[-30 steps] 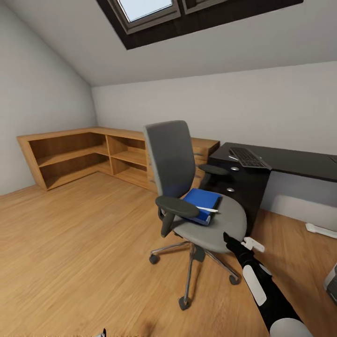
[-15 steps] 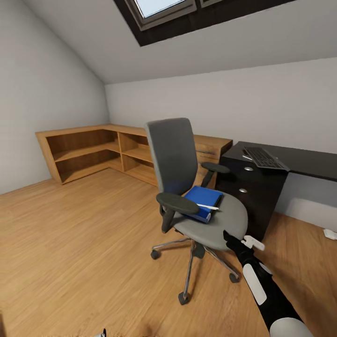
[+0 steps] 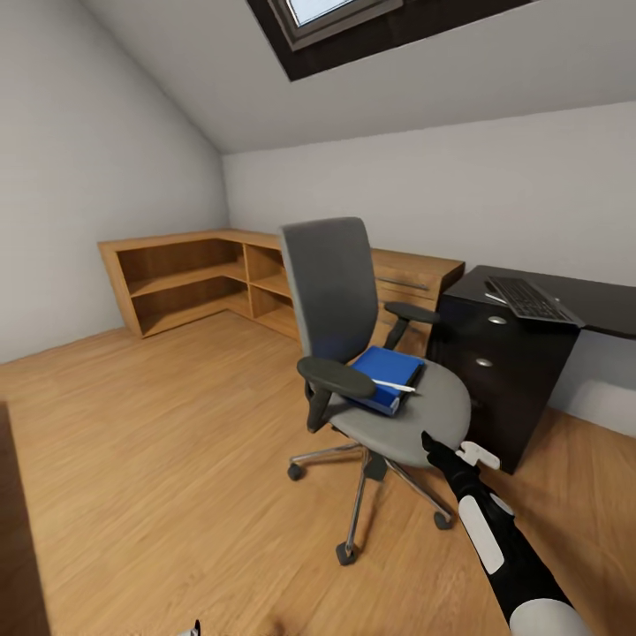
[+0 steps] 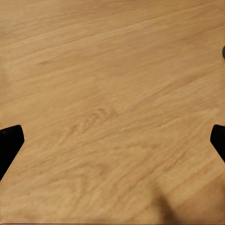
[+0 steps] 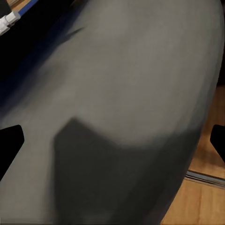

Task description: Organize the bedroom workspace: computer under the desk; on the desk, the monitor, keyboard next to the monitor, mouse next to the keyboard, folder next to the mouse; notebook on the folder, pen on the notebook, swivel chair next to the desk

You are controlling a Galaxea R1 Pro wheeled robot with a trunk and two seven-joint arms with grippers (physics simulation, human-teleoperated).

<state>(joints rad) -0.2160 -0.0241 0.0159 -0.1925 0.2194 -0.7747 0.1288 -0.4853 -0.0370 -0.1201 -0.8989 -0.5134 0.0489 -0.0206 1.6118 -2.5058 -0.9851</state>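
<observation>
Chair: grey upholstered swivel chair on the wood floor, at 9 o'clock of the glossy black desk
Folder: bright blue flat folder on the seat, thin silver-white pen on top
Keyboard: flat black keyboard on the desk
Right gripper: at the seat's 5 o'clock edge, fingers wide apart, empty
Left gripper: over bare floor, fingers wide apart, empty

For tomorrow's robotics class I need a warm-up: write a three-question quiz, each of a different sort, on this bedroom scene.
1. True or false: the folder lies on the desk.
2. Which thing rests on the desk? A) pen B) keyboard C) folder
3. Fill in: the right pincer hovers at the front edge of the swivel chair's ____.

Key: 1 false, it lies on the chair seat with the pen on top; 2 B, the keyboard; 3 seat.
</observation>
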